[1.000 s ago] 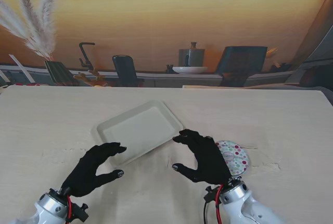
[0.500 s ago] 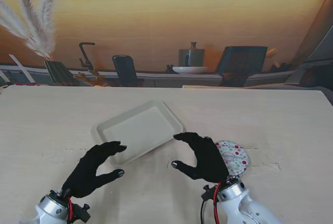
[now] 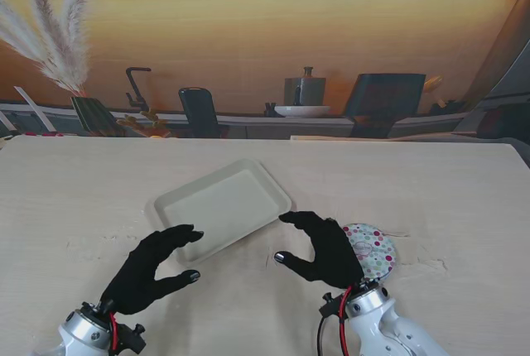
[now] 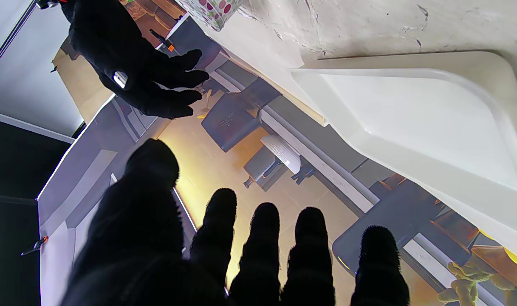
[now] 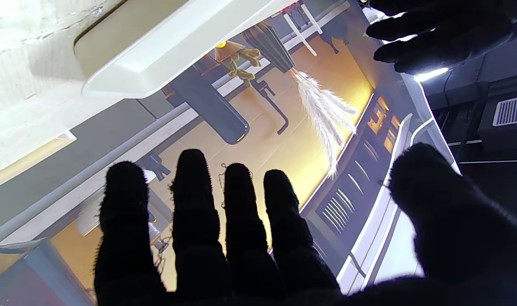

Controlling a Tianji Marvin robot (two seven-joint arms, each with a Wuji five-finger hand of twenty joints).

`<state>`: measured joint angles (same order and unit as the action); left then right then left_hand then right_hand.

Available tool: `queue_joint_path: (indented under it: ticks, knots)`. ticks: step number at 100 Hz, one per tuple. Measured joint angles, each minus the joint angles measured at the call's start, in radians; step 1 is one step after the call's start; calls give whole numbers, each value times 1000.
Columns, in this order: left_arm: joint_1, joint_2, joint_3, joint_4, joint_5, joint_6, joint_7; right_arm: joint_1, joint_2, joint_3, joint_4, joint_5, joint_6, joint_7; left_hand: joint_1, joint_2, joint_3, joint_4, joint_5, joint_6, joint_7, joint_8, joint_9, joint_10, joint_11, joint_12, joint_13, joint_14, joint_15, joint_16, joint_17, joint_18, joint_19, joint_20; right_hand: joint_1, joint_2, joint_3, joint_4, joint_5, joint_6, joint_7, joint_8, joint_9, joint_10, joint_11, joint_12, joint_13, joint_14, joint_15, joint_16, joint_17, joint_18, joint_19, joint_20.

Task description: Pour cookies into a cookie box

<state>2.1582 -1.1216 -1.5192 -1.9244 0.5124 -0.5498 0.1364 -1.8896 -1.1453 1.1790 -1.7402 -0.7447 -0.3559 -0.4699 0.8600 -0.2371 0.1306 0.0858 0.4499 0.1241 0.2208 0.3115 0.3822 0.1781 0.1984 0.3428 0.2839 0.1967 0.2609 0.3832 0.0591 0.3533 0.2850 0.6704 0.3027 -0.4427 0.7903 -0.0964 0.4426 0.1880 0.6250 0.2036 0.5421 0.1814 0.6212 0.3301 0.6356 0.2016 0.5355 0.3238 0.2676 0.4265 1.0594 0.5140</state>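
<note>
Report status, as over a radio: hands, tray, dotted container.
Left hand and right hand open, holding nothing. Tray empty. Dotted container untouched beside right hand. Nothing blocking.

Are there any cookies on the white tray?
No, the tray is bare inside, and both hands hover near it holding nothing.

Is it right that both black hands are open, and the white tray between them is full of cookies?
Not quite. The left hand and right hand are open, but the white tray is bare, with no cookies in it. The stand view shows this, and the left wrist view confirms it.
</note>
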Motion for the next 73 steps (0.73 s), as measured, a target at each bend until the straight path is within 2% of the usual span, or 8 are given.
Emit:
queue_joint_path:
  ticks: [11, 14, 18, 73]
  knots:
    - [-1, 0, 2, 0, -4, 0, -2, -7, -5, 1, -4, 37, -4, 2, -1, 0, 11, 0, 0, 0, 0, 0, 0, 0, 1, 0, 0, 0, 0, 0, -9, 0, 22, 0, 0, 0, 0, 0, 11, 0, -2, 0, 0, 0, -1, 0, 0, 1, -2, 7, 1, 1, 1, 0]
    - [-2, 0, 2, 0, -5, 0, -3, -9, -6, 1, -6, 55, -6, 6, -1, 0, 12, 0, 0, 0, 0, 0, 0, 0, 1, 0, 0, 0, 0, 0, -9, 0, 25, 0, 0, 0, 0, 0, 11, 0, -2, 0, 0, 1, -1, 0, 0, 22, -3, 7, 1, 1, 1, 0]
    - [-2, 0, 3, 0, -5, 0, -4, -13, -8, 3, -9, 66, -9, 11, -1, 0, 12, 0, 0, 0, 0, 0, 0, 0, 3, 0, 1, 0, 3, 0, -16, 0, 50, 0, 0, 0, 0, 0, 11, 0, -2, 0, 0, 1, -1, 0, 1, 23, -3, 7, 1, 1, 10, 0]
    - [-5, 0, 3, 2, -6, -6, -4, -22, -9, 9, -16, 46, -4, 23, -1, 0, 22, 0, 0, 0, 1, 0, 9, 0, 14, 0, 18, 0, 13, 1, -32, 0, 122, -15, 0, 0, -9, 0, 11, 0, -14, 0, 0, 1, -2, 0, 1, 24, -3, 7, 1, 1, 11, 10]
